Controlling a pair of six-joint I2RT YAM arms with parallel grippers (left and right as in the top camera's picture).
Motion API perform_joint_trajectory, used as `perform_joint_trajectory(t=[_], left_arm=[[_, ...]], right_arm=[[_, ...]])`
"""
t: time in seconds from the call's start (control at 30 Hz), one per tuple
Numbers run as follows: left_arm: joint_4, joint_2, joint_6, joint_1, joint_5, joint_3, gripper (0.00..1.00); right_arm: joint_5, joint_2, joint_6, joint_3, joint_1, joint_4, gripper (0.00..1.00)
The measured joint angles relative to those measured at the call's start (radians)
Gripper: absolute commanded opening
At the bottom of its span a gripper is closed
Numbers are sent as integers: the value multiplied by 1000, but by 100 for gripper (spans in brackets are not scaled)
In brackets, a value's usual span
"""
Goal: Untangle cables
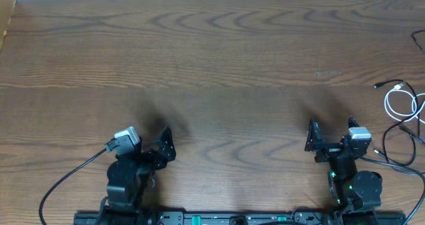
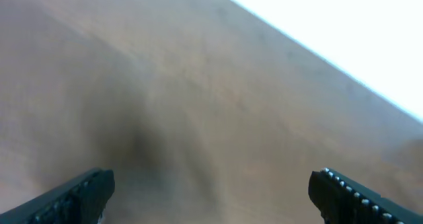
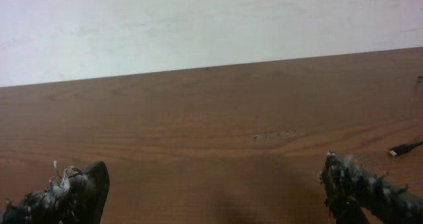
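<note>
The cables lie bunched at the table's far right edge: a white cable coiled in loops, a thin black cable above it, and another black cable curving below. One black plug end shows at the right of the right wrist view. My right gripper hovers to the left of the cables, apart from them, open and holding nothing. Far off at the lower left, my left gripper also stands open over bare wood. The left wrist view is blurred.
The wooden table has a pale wall along its far edge. A thick black arm cable trails from the left arm toward the front edge. Both arm bases sit on a rail at the near edge.
</note>
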Motion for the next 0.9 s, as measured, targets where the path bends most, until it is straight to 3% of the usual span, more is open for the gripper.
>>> perform_joint_trajectory(t=[0.3, 0.57, 0.9], left_arm=[[229, -92, 173, 39, 40, -87, 98], [251, -111, 441, 39, 98, -96, 98], [320, -122, 554, 51, 125, -150, 98]], right_arm=[[0, 0, 0, 0, 0, 0, 99], [0, 0, 0, 0, 0, 0, 99], [0, 0, 0, 0, 0, 0, 99]])
